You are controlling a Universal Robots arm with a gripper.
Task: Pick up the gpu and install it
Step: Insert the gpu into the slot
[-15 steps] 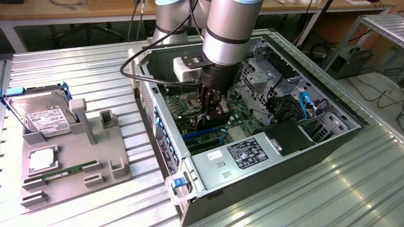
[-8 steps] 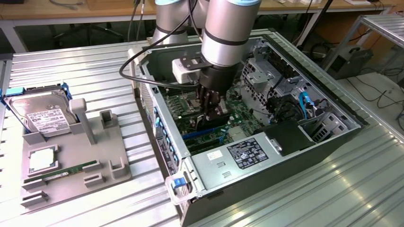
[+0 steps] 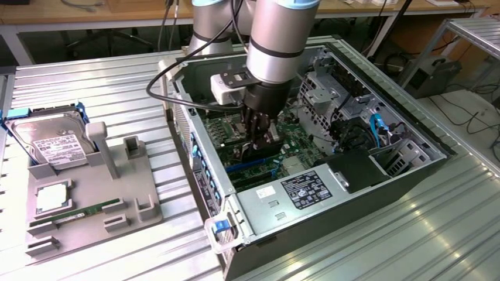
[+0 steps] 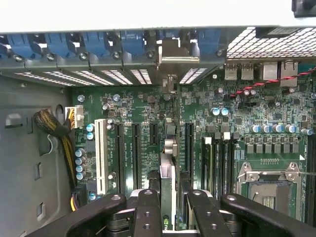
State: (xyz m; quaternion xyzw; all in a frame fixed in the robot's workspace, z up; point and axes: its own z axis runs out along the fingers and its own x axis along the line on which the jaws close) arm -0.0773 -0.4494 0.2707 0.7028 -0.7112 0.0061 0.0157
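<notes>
on a ribbed metal tabletop [image 3: 109,82] an open computer case [image 3: 406,187] lies on its side, its green motherboard [image 4: 247,113] facing up. the arm reaches down into the case, and the gripper [image 3: 259,139] sits low over the board. its black fingers [image 4: 148,212] are pressed together on the gpu [image 4: 168,163], a slim card seen edge-on in the wrist view, standing upright over the black expansion slots [image 4: 134,153] with its silver bracket [image 4: 173,52] up against the row of blue slot clips [image 4: 103,44] at the case wall. whether the card is fully seated in a slot i cannot tell.

toward the exterior view's left, well apart from the case, a grey parts holder [image 3: 117,193] rests on the tabletop. it carries a silver hard drive [image 3: 51,143] with a white label, a thin green memory stick [image 3: 78,212] and a square silver chip [image 3: 51,196]. behind the table run wooden workbenches [image 3: 102,14] with cables hanging, and a metal rack [image 3: 472,29] stands at the exterior view's right.
</notes>
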